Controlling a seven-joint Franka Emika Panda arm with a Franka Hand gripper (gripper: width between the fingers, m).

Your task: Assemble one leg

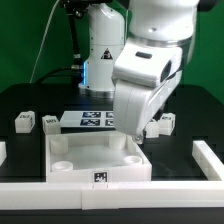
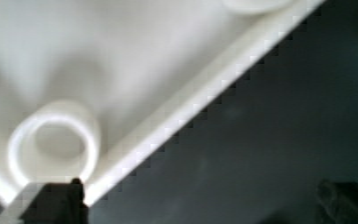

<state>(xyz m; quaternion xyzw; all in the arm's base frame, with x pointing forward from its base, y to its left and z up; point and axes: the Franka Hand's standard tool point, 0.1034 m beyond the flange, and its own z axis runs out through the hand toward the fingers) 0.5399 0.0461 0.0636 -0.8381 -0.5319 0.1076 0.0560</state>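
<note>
Black counter (image 1: 25,100) before a green backdrop, fenced by a low white wall (image 1: 205,155). Carries the white panel (image 1: 95,152) near the middle, with the marker board (image 1: 92,120) just behind it. Robot arm (image 1: 150,70) low over the panel's far corner at the exterior view's right, its bulk hiding the jaws there. Seen from the wrist: jaws spread wide, one dark fingertip (image 2: 51,200) beside the panel's round corner hole (image 2: 51,147), nothing clasped between. Leg (image 1: 166,122) resting loose on the counter just past that corner, apparently untouched; spare legs (image 1: 24,122) well apart at the exterior view's left. Probably best from here: rise clear of the panel's rim, centre over the leg, come down square, close only with both pads flanking it, then bring it to the hole.
</note>
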